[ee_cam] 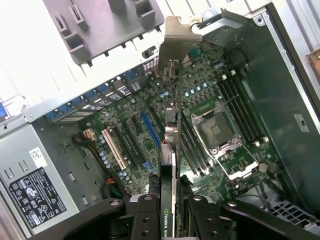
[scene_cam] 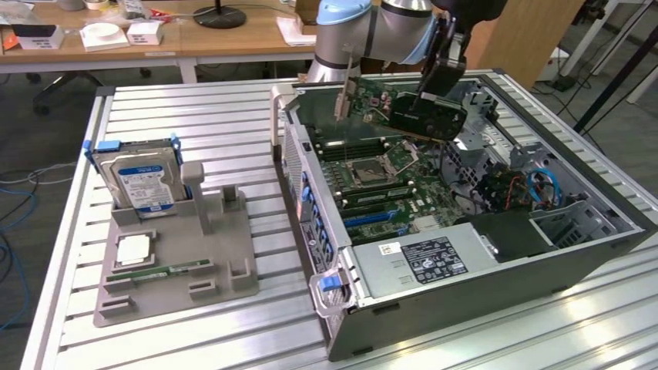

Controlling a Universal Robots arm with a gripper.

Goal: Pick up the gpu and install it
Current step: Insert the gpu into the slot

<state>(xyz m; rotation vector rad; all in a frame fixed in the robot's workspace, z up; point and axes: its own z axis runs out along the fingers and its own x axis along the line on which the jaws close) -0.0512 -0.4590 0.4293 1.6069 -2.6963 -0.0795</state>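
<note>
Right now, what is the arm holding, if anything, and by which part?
The graphics card, with the jaws clamped across its flat faces at the upper edge, away from the bracket end.

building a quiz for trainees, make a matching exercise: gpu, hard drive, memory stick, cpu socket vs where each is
1 gpu
2 hard drive
3 memory stick
4 cpu socket

a lying flat on the grey holder
b on the motherboard inside the case
c held in the fingers above the open case
d standing upright in the grey holder

Pairs: 1-c, 2-d, 3-a, 4-b
</note>
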